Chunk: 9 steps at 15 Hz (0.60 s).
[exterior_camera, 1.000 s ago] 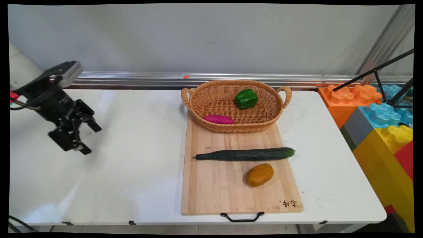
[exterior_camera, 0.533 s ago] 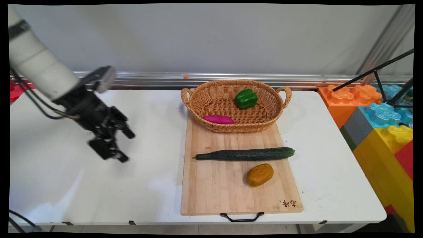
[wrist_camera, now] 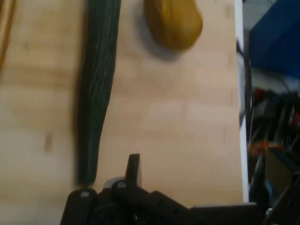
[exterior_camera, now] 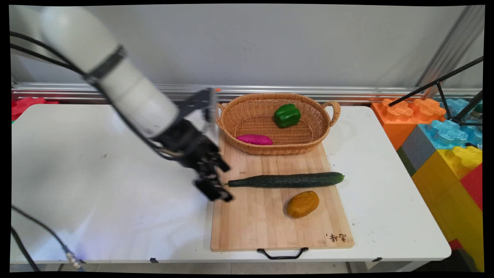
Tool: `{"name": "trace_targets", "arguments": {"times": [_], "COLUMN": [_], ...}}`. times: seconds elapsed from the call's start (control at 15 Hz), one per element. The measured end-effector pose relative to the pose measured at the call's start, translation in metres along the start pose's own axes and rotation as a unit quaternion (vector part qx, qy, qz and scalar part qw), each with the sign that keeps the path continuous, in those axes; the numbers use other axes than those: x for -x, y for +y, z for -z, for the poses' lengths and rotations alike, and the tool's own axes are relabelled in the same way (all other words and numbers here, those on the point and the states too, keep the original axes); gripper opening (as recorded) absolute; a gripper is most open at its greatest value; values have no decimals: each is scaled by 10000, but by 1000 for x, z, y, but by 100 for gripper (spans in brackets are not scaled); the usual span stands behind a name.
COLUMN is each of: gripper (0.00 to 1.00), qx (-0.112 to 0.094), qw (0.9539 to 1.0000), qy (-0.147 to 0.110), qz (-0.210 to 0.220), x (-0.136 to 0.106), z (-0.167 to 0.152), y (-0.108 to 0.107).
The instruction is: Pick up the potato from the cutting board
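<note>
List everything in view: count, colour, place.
cutting board: 1, light wood, black handle, on the table
basket: 1, tan wicker, on the board's far end
pepper: 1, green, in basket
sweet potato: 1, magenta, in basket
cucumber: 1, dark green, across board
potato: 1, brown-orange, board, near side of cucumber
table: 1, white
big toy blocks: several, orange, blue, yellow, red, grey, right of table
hand: 1, black, open, empty, at cucumber's left tip

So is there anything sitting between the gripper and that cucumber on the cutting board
Nothing visible does. The gripper hovers at the cutting board's left edge, right beside the cucumber's thin tip, with only bare wood between them. The potato lies beyond the cucumber, out of the way.
</note>
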Motion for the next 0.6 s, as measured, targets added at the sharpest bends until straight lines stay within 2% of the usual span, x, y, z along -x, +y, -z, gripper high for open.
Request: {"name": "trace_targets", "arguments": {"times": [0.27, 0.6], "gripper": [100, 100], "qx": [-94, -179], "qw": [9998, 9987], "qy": [170, 305], "qz": [81, 375], "x": [-36, -73], "z": [-35, -88], "y": [9, 14]}}
